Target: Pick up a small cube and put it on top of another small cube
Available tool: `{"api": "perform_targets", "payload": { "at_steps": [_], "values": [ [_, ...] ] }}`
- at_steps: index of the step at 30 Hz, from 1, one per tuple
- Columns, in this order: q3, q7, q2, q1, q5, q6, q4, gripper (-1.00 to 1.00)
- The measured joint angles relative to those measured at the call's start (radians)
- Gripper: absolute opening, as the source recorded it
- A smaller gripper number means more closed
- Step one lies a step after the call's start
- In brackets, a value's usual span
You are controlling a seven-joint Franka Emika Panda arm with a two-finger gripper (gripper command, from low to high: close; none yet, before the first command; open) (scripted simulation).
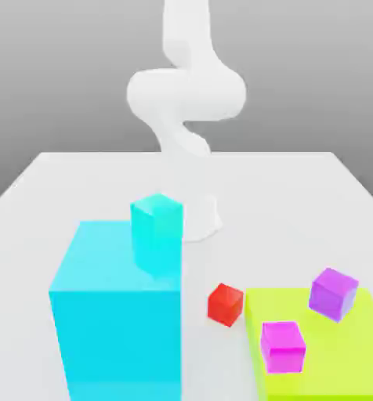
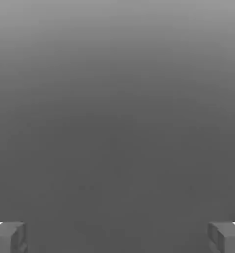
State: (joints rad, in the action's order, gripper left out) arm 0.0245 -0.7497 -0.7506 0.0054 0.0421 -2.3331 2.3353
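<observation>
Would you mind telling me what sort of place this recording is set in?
It looks like a simulated tabletop test scene, not a real room: a plain white table against a blank grey backdrop, a smooth white robot arm, and flat-coloured blocks such as the big cyan block and the small red cube.

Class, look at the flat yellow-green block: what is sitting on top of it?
Two small cubes rest on the yellow-green block: a purple cube farther back and a magenta cube nearer the front. The red cube stands beside it on the table. The surface under the cubes is hidden.
</observation>
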Motion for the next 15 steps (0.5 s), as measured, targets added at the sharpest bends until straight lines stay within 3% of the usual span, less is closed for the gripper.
{"api": "perform_targets", "payload": {
  "at_steps": [8,15],
  "values": [
    [0.002,0.236,0.258,0.083,0.081,-0.201,0.230,0.00],
    [-0.033,0.500,0.495,0.168,0.092,-0.396,0.451,0.00]
  ]
}}
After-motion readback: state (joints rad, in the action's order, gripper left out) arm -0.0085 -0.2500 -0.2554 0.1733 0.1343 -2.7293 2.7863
